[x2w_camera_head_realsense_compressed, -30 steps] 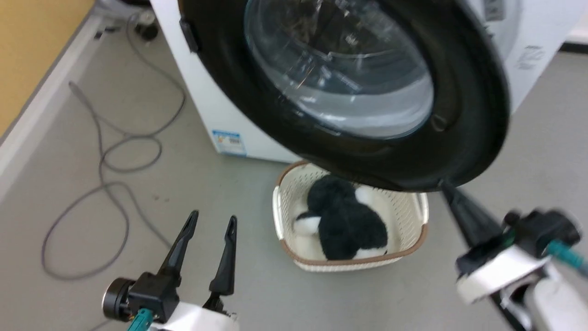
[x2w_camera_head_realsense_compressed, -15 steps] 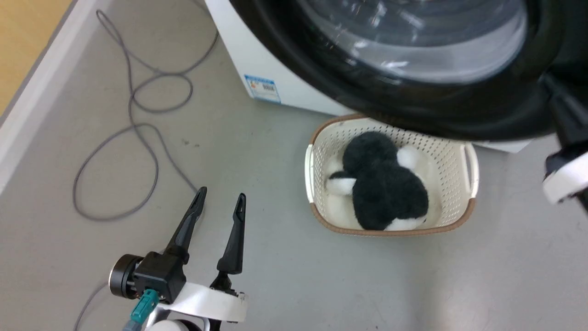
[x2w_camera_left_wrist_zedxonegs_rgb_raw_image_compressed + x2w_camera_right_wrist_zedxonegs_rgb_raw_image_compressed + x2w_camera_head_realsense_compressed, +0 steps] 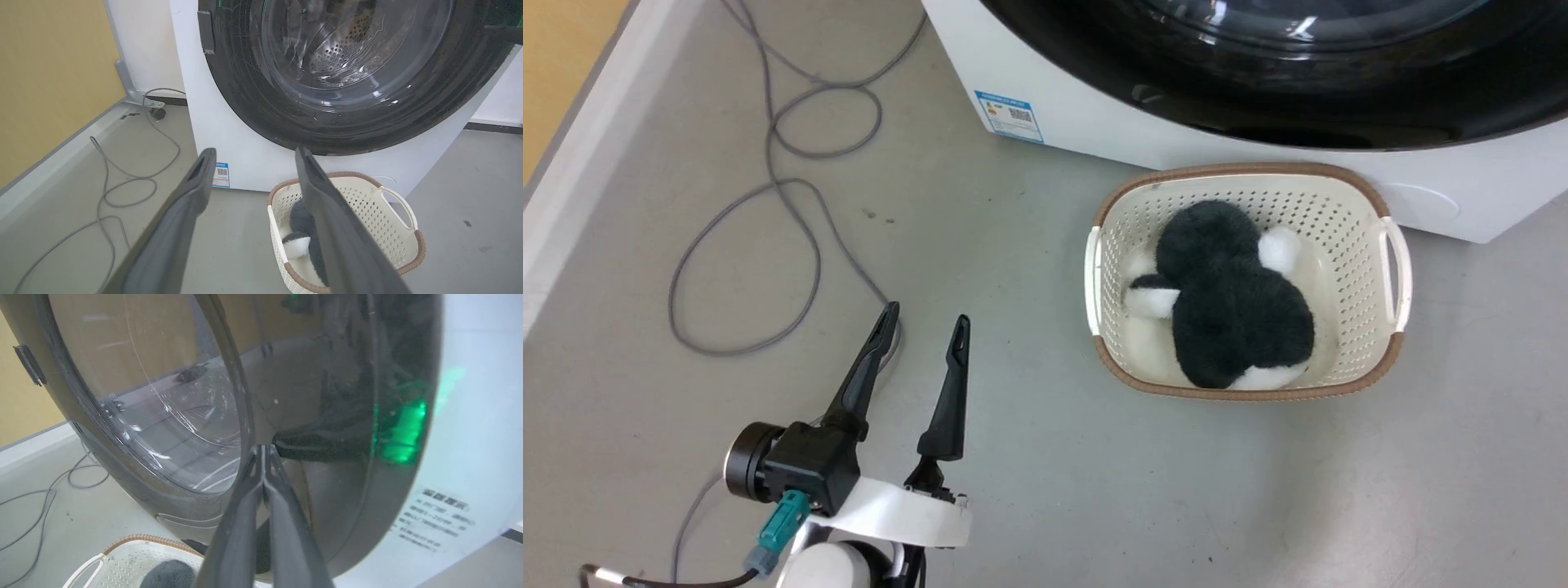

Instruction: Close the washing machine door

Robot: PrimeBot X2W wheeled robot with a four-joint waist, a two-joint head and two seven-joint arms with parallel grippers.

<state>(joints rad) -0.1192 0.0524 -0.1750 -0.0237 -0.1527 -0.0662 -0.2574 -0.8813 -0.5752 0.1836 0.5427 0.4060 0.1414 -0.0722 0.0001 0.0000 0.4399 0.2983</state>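
Right gripper [image 3: 263, 452] fingers pressed together, tips touching door [image 3: 327, 416] rim at 12 o'clock (door looks about flush with washer [image 3: 1094, 122]). Left gripper [image 3: 926, 314] fingers apart, door at 1 o'clock, well apart.

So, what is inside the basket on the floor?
A fluffy black and white plush toy lies in the basket and covers most of its bottom. Anything under the toy is hidden.
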